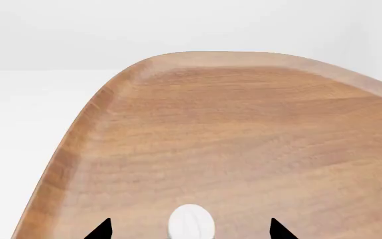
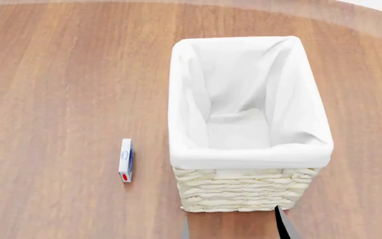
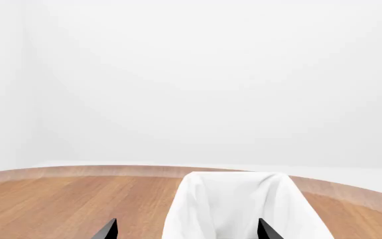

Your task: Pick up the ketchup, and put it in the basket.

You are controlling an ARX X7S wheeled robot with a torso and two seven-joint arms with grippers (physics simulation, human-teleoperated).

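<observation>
Only the white ribbed cap of the ketchup (image 1: 191,223) shows, at the edge of the left wrist view; the bottle's body is cut off. The cap sits between the two black tips of my left gripper (image 1: 191,230), which stand wide apart and clear of it, so that gripper is open. The basket (image 2: 244,191), cream wicker with a white cloth liner, stands in the middle of the wooden table, and nothing lies inside it. My right gripper (image 2: 234,230) is open just in front of the basket's near wall, and the basket (image 3: 234,199) fills the gap between its fingertips.
A small white box with a red dot (image 2: 126,160) lies on the table (image 2: 58,99) to the left of the basket. The table's rounded rim (image 1: 118,82) curves past in the left wrist view, with white floor beyond it.
</observation>
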